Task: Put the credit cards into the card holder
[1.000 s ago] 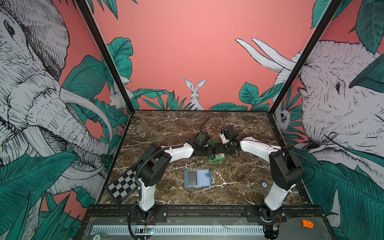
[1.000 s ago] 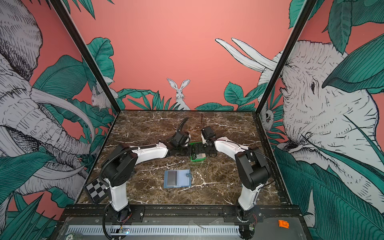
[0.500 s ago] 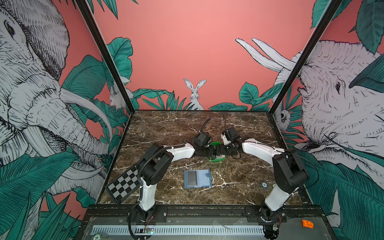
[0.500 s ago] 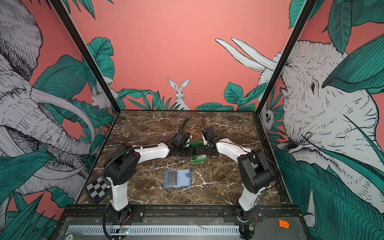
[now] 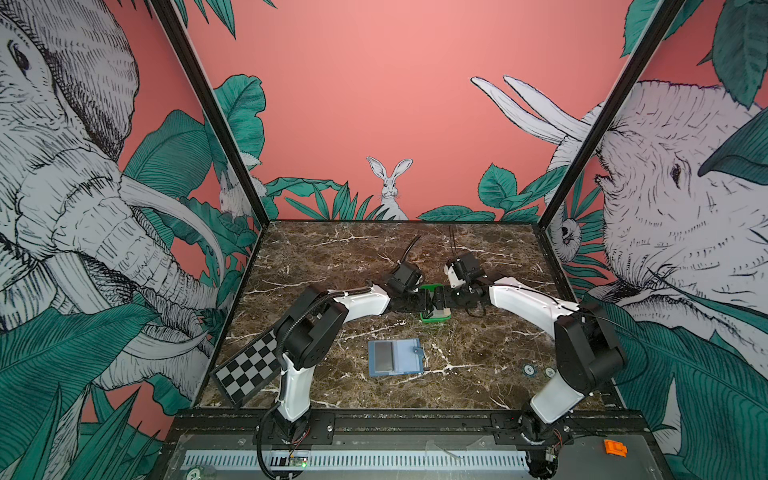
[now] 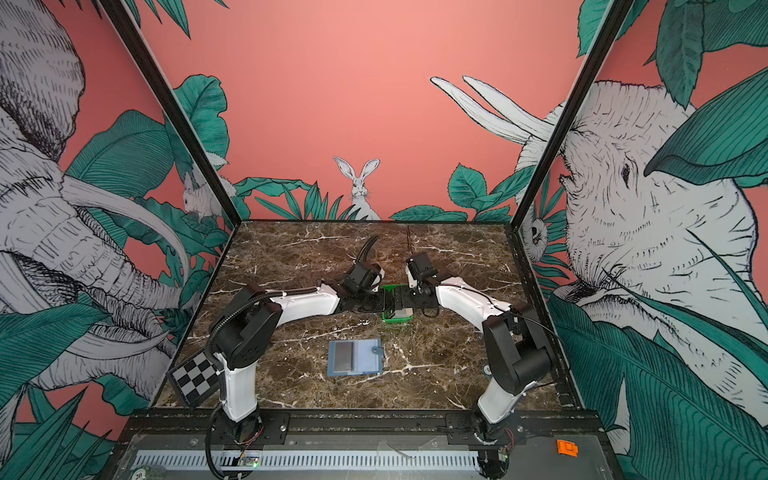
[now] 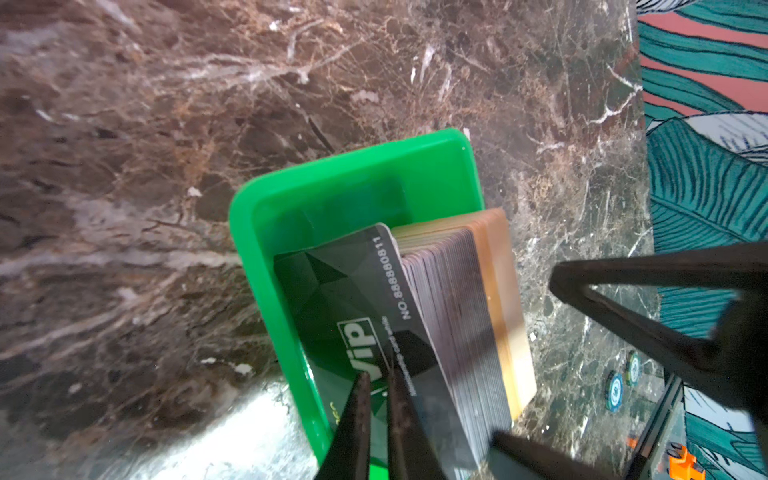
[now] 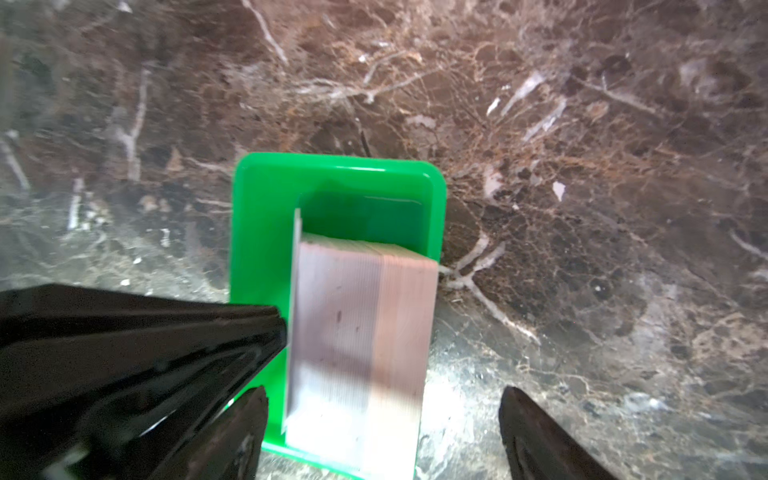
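Your left jaws are pinched together on the edge of the black VIP card [image 7: 365, 316]. It leans tilted off the front of the card stack [image 8: 361, 332], which stands on edge in the green tray [image 7: 353, 174]. Your right jaws are spread wide, one on each side of that stack, and don't look like they're touching it. The tray sits mid-counter [image 5: 332, 257] between both arms. The card holder [image 5: 395, 357] lies open and flat nearer the front edge, well apart from the tray, with a grey card [image 5: 384, 356] in its left half.
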Tool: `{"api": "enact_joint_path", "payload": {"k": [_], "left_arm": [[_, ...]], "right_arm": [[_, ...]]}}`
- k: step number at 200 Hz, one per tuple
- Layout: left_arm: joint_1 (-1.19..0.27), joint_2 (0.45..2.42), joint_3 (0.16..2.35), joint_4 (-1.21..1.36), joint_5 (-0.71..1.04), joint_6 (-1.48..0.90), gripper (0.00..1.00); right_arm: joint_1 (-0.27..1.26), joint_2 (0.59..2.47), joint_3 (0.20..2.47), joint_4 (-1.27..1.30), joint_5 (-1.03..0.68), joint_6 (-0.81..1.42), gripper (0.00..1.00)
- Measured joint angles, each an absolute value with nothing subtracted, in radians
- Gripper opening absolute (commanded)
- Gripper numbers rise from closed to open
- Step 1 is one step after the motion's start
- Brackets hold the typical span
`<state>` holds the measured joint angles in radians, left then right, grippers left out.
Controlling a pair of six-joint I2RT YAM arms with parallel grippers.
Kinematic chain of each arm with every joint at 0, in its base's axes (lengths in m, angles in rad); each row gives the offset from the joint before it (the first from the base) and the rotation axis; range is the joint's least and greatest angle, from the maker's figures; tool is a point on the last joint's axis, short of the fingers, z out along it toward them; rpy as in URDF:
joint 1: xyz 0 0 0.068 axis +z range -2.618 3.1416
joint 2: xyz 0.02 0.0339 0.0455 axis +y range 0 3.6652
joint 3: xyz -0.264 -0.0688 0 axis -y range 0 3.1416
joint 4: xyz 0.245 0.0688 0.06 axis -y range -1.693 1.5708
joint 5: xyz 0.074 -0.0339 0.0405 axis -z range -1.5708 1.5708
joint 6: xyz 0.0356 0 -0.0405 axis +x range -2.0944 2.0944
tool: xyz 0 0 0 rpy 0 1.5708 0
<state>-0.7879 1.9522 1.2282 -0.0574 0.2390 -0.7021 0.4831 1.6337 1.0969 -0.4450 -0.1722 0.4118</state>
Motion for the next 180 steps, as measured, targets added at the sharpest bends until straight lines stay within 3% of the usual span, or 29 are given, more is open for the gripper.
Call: {"api": "enact_joint_path", "payload": {"k": [39,59,95,180], "left_arm": [[-0.788,1.955,1.229,-0.051,0.246,-0.710,0.13],[-0.788,1.956,1.230,-0.049,0.247,-0.712,0.13],[-0.788,1.956,1.230,-0.049,0.247,-0.715,0.13],[-0.788,1.957,1.230,-0.049,0.248,-0.715,0.13]], "right_arm": [[0.484,1.556,1.084,-0.430,-0.245,0.455,0.39],[0.486,1.562,1.085,-0.427,-0.266,0.490,0.26],[0.502,1.599,1.086,-0.422,-0.274,0.531,0.19],[0.532,1.669,1.086,-0.405,-0.278,0.556,0.14]]}}
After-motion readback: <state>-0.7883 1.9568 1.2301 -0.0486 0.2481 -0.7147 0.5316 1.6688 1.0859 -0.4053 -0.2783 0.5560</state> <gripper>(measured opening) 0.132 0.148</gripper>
